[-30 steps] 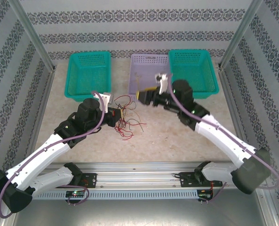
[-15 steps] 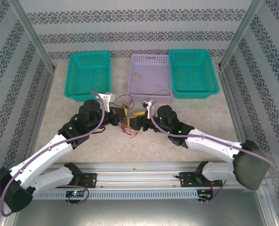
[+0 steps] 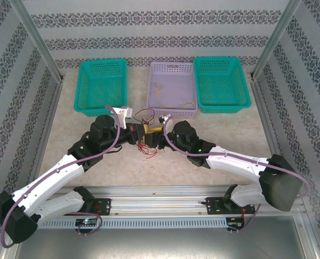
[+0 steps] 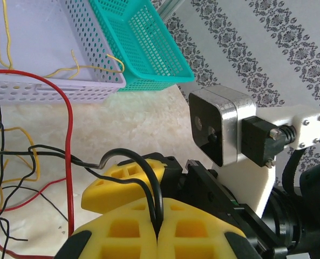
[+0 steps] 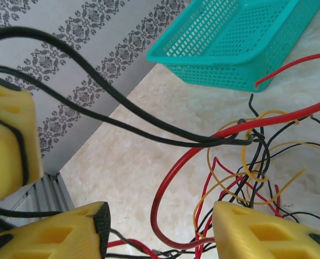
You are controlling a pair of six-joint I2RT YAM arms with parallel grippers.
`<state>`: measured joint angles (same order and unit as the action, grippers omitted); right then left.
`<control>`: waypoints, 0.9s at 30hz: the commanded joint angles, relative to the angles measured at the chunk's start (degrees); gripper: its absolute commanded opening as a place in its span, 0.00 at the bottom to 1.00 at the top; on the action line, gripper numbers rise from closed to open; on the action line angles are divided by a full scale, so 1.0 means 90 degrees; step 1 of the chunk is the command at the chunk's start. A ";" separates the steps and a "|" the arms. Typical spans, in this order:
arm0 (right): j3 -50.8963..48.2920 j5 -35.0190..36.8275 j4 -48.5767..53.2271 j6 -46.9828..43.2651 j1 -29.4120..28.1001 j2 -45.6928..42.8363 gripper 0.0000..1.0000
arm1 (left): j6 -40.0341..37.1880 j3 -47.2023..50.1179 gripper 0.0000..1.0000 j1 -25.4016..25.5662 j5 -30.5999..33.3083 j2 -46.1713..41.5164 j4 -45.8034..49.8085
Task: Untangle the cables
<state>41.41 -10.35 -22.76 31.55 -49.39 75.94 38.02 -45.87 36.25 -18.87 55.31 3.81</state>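
Change: right gripper swung from purple basket down to the cables.
Hold: left gripper clamped on 1 black cable.
Right jaws: wide, tangle between them.
Meaning: likely set for the next pull.

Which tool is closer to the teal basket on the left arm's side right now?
Left. The left tool sits just off the near inner corner of that teal basket; the right tool lies further right, before the purple basket.
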 commanded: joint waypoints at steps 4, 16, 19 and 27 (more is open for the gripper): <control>0.0181 0.0188 -0.0303 0.0067 -0.0039 0.0301 0.48 | 0.0106 -0.0063 0.00 -0.0043 -0.0149 -0.0193 -0.0317; -0.0180 0.1212 -0.0072 -0.0071 -0.0014 -0.0098 0.02 | -0.0291 -0.0223 0.00 -0.0043 0.0268 -0.0515 0.0203; -0.0472 0.1346 0.0261 -0.0005 0.0333 -0.0505 0.00 | -0.0679 -0.0409 0.00 -0.0045 0.0642 -0.0673 0.0725; -0.1389 0.0926 0.0753 0.0432 0.1931 -0.1769 0.00 | -0.1371 -0.1041 0.00 -0.0063 0.1571 -0.0673 0.1888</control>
<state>31.05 -1.06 -18.50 33.19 -35.24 63.05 30.15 -52.29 36.25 -9.37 49.71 15.55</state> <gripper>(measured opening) 0.044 0.042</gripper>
